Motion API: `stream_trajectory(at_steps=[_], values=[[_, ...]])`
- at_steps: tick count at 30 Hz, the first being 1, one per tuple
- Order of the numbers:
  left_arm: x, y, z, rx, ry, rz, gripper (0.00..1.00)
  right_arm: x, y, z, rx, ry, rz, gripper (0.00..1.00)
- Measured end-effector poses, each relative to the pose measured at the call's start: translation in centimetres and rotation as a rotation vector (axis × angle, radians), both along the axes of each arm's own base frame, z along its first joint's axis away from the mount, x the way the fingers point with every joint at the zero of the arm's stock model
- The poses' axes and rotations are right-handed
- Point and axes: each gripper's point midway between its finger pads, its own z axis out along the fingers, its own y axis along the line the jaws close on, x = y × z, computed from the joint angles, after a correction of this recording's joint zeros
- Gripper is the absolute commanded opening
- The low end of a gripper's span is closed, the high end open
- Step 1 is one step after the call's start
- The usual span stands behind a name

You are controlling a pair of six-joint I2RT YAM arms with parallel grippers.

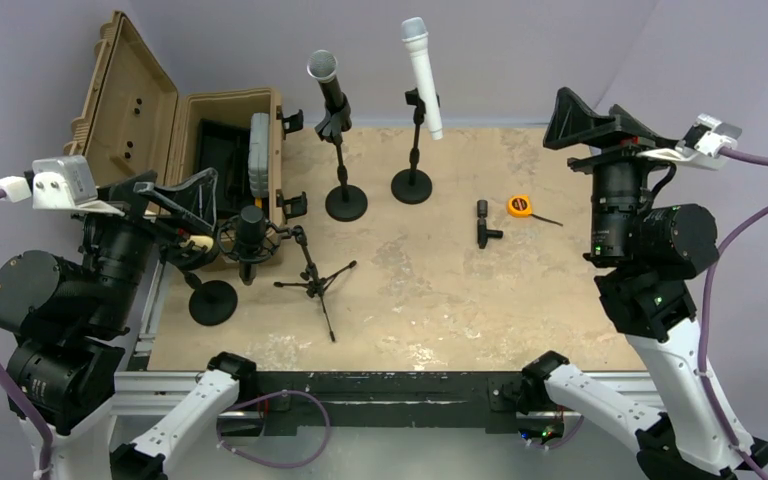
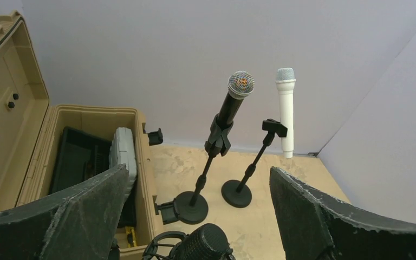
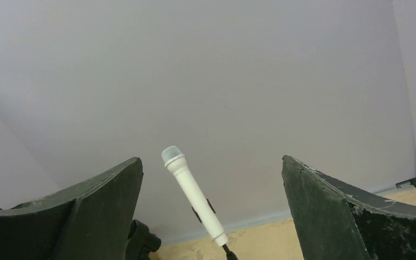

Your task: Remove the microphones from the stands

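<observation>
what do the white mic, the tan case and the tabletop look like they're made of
White mic: probably smooth matte plastic body, grey mesh head that looks metal. Tan case: moulded hard plastic, judging by the ribbed matte lid. Tabletop: mottled beige, stone-like or worn laminate; the look leaves it open.

Mottled beige tabletop (image 1: pixel 440 290), open tan hard-shell case (image 1: pixel 228 112) at left rear, black disc-footed stand (image 1: pixel 346 203) beside second disc-footed stand (image 1: pixel 412 186) at back, black tripod stand (image 1: pixel 315 285) and black disc base (image 1: pixel 212 301) near left, small black T-shaped fitting (image 1: pixel 484 226) beside orange tape measure (image 1: pixel 520 206) right of centre
</observation>
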Motion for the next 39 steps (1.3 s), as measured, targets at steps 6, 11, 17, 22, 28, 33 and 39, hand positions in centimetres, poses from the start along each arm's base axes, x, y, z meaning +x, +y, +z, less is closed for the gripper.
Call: stream_trajectory(at_steps=[6,11,17,22,28,33,39], values=[[0.4,-0.4,-1.0,0.012,0.027,-0.014,1.0,1.4,1.2,-0.9,-0.015,0.03,0.02,0.99],[1.0,-0.7,-2.3,0.024,0.059,-0.02,1.0,4.3,3.8,-3.5,-0.081,0.111,0.064,0.99],[1.5,-1.0,-3.5,0.035,0.093,-0.029,1.0,6.7,6.5,-7.7,-0.139,0.206,0.133,0.99],[1.3,-1.3,-4.2,0.046,0.119,-0.047,1.0,5.7,6.5,-8.0,-0.025,0.17,0.174,0.99],[0.8,-2.1,-5.6,0.061,0.153,-0.097,0.99,4.7,6.2,-6.9,0.025,0.093,0.199,0.89],[0.4,-2.8,-6.3,0.074,0.177,-0.145,0.99,7.5,9.2,-7.6,-0.066,0.122,0.251,0.92],[-0.3,-3.7,-7.0,0.089,0.194,-0.209,0.99,10.8,11.3,-11.5,-0.129,0.189,0.252,0.99]])
